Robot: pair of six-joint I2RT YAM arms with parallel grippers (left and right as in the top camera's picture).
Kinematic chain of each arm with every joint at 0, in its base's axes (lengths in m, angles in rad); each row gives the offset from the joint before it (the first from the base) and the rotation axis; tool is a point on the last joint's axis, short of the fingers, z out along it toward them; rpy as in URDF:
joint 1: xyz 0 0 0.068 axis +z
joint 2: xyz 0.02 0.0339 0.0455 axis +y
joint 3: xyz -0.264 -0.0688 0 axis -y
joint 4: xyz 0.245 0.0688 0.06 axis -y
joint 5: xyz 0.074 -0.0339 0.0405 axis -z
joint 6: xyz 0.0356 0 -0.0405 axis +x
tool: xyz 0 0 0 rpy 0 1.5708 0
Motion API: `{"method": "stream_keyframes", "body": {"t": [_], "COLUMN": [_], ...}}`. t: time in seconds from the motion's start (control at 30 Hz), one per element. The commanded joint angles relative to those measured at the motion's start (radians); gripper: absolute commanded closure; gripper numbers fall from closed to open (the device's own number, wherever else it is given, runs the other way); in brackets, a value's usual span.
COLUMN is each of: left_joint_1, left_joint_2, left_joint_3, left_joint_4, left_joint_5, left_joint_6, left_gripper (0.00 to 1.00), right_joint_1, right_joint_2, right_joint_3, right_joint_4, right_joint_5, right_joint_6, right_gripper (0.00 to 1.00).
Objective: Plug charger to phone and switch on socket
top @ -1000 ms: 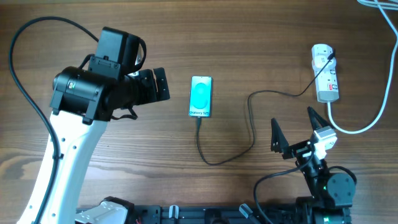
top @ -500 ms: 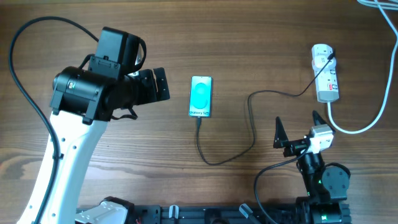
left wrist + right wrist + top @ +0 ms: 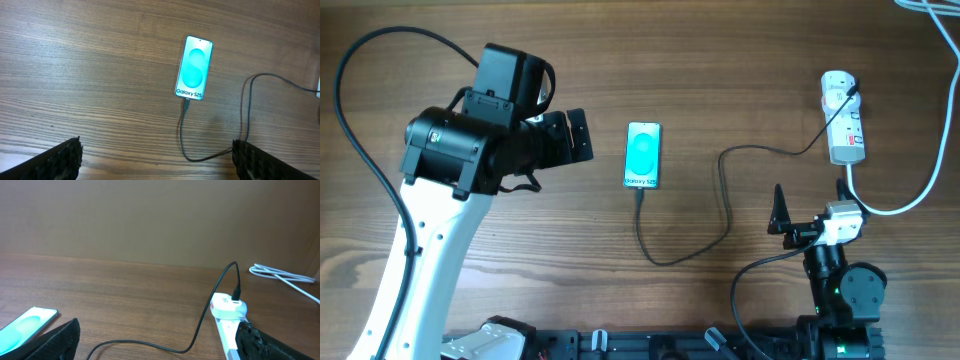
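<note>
Lying flat, phone (image 3: 643, 154) long axis near-far; charger (image 3: 180, 131) at near end.

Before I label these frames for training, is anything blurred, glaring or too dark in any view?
Overhead: evenly lit and sharp; the phone screen glows bright, its text tiny. Left wrist: sharp, the screen text readable, no glare. Right wrist: the socket is clear, the near fingers dark and soft at the bottom corners.
</note>
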Motion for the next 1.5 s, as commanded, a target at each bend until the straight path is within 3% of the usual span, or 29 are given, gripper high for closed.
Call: {"method": "stream_keyframes", "body": {"t": [0.0, 0.7, 0.8, 0.97, 1.2, 1.27, 1.37, 1.47], "left_joint_1": [-0.004, -0.004, 0.001, 0.05, 0.218, 0.226, 0.229, 0.256], "left_joint_2": [0.002, -0.006, -0.061, -0.274, -0.502, -0.579, -0.695, -0.835], "left_joint_3": [-0.002, -0.002, -0.024, -0.414, -0.735, -0.842, -0.998, -1.087], "left_joint_4": [0.0, -0.013, 0.06, 0.366, 0.393, 0.528, 0.72, 0.752], "left_joint_5": [-0.013, -0.065, -0.035, -0.027, -0.027, 0.003, 0.194, 0.224], "left_joint_6": [-0.006, 0.045, 0.047, 0.047, 0.052, 0.125, 0.33, 0.328], "left_gripper": [0.0, 0.0, 0.0, 0.0, 0.0, 0.0, 0.0, 0.0], "right_joint_1": [-0.003, -0.003, -0.003, -0.003, -0.003, -0.003, -0.003, -0.003], "right_joint_2": [-0.012, -0.012, -0.012, -0.012, -0.012, -0.012, -0.012, -0.012], "right_joint_3": [-0.001, -0.001, -0.001, 0.0, -0.001, -0.001, 0.0, -0.001], "right_joint_4": [0.003, 0.003, 0.003, 0.003, 0.003, 0.003, 0.003, 0.003], "right_joint_5": [0.017, 0.016, 0.017, 0.017, 0.016, 0.016, 0.017, 0.016], "right_joint_6": [-0.013, -0.013, -0.013, -0.013, -0.013, -0.013, -0.013, -0.014], "right_gripper": [0.0, 0.0, 0.0, 0.0, 0.0, 0.0, 0.0, 0.0]}}
